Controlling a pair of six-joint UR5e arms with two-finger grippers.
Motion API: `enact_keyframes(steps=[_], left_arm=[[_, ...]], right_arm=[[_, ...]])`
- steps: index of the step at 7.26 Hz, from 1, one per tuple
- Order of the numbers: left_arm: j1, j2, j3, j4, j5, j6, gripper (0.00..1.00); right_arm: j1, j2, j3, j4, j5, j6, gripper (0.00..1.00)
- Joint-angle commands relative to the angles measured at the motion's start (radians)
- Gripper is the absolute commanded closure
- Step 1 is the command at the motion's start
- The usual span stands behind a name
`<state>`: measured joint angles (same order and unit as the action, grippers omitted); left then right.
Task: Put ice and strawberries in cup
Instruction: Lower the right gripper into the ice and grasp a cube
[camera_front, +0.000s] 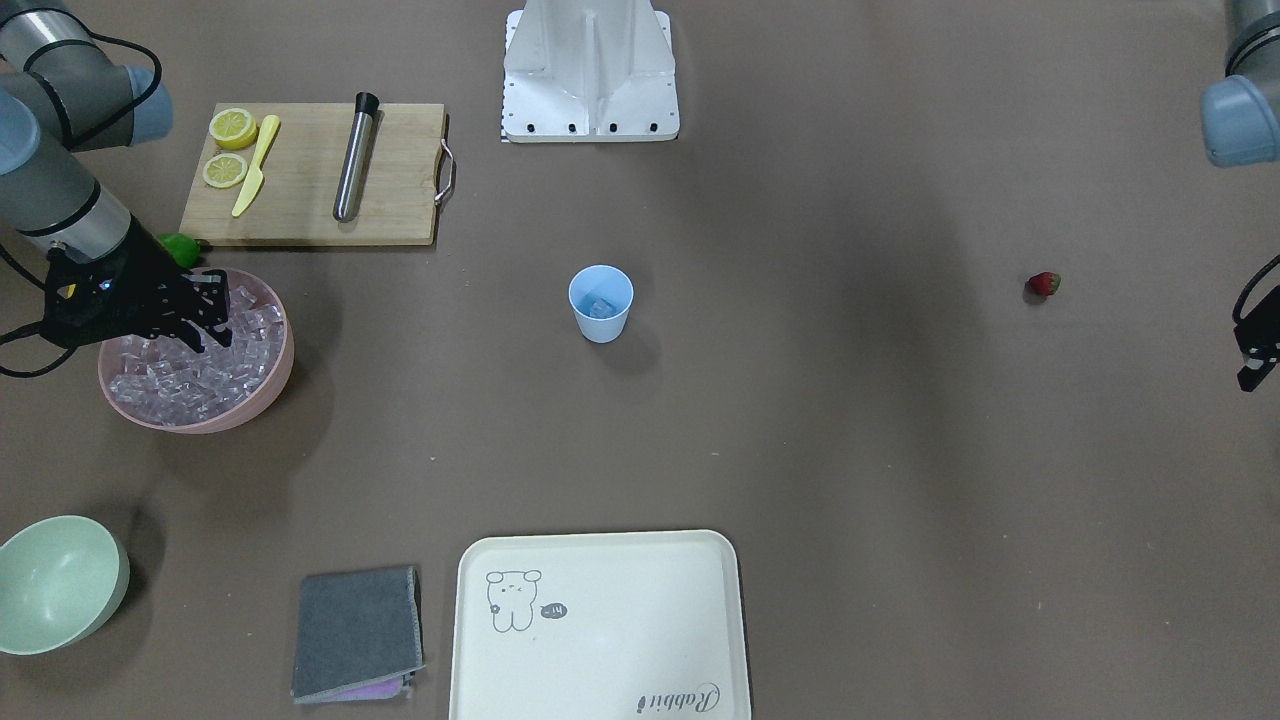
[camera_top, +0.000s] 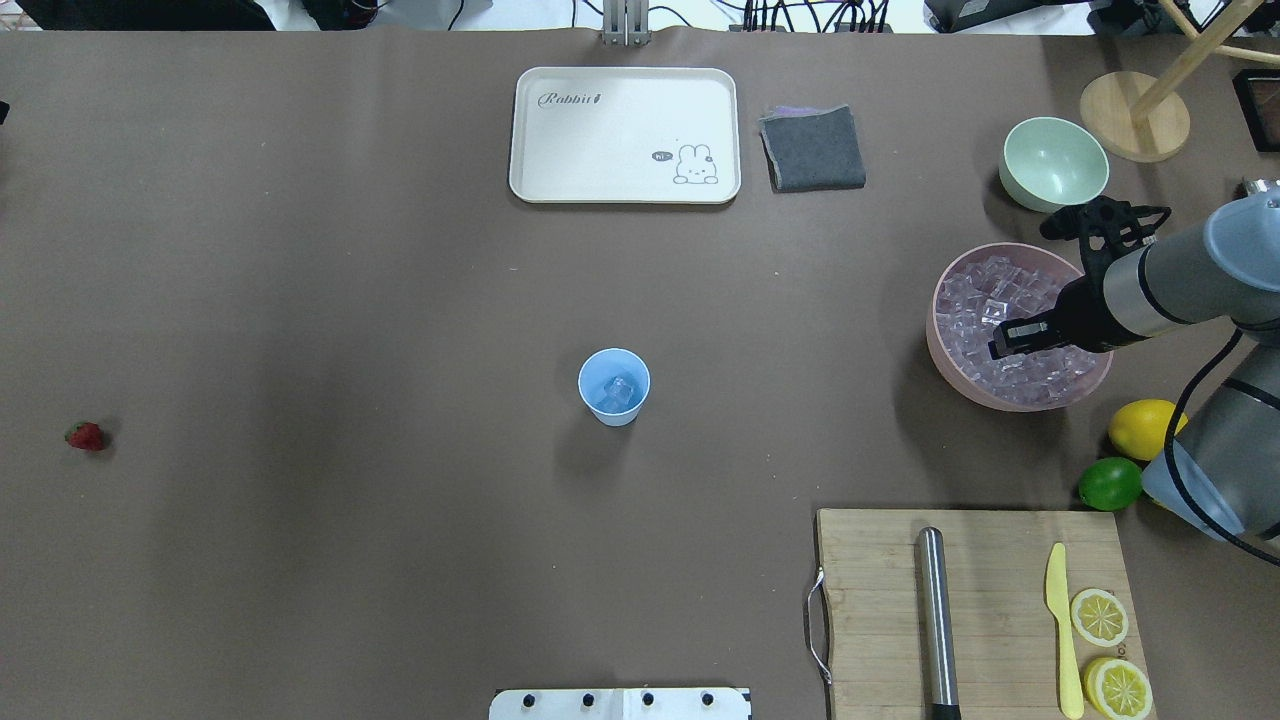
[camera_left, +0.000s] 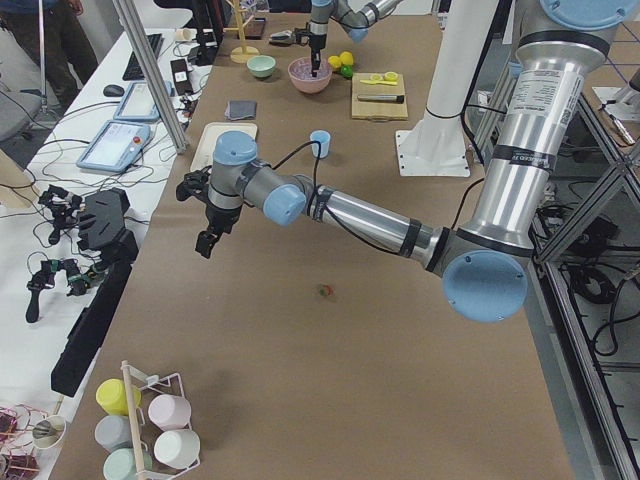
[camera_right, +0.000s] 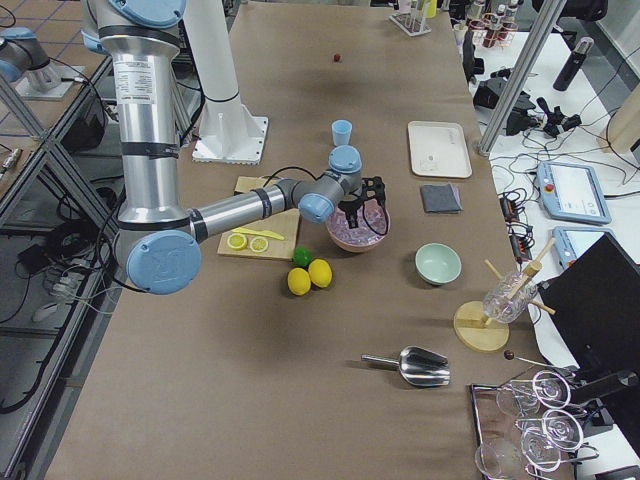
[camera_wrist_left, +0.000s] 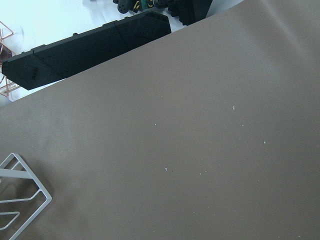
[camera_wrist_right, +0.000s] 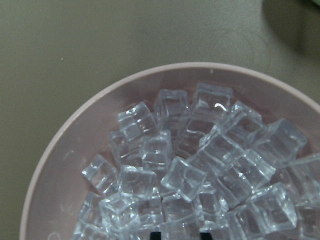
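right hand (camera_front: 207, 336) points down, jaws parted | left hand (camera_left: 205, 245) hangs downward, jaws unclear

Overhead: behind the robot (camera_top: 1180, 280), looking down on the counter (camera_top: 300, 300).
Front: opposite, facing robot; both show the cup (camera_front: 601, 303).
Sides: along counter from each end.
Wrists: close-up; right above ice (camera_wrist_right: 185, 177).

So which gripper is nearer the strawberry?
Left. The left gripper hangs off to one side of the strawberry, apart from it; the right gripper is far off, over the pink bowl of ice.
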<state>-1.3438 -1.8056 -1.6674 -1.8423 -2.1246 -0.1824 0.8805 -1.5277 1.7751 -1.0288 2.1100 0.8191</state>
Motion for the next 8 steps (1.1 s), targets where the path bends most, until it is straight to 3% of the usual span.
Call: enact_keyframes(steps=[1,3,8], left_arm=[[0.002,-0.001,0.005,0.0,-0.003,0.0,0.02],[0.002,-0.001,0.001,0.006,-0.009,0.0,0.02],[0.028,0.0,-0.003,0.009,-0.011,-0.002,0.02]], right_arm=[[0.087,0.018,0.013,-0.001,0.062,-0.04,1.0],[0.155,0.067,0.014,-0.002,0.1,-0.048,1.0],[0.12,0.268,0.015,-0.002,0.073,-0.043,1.0]])
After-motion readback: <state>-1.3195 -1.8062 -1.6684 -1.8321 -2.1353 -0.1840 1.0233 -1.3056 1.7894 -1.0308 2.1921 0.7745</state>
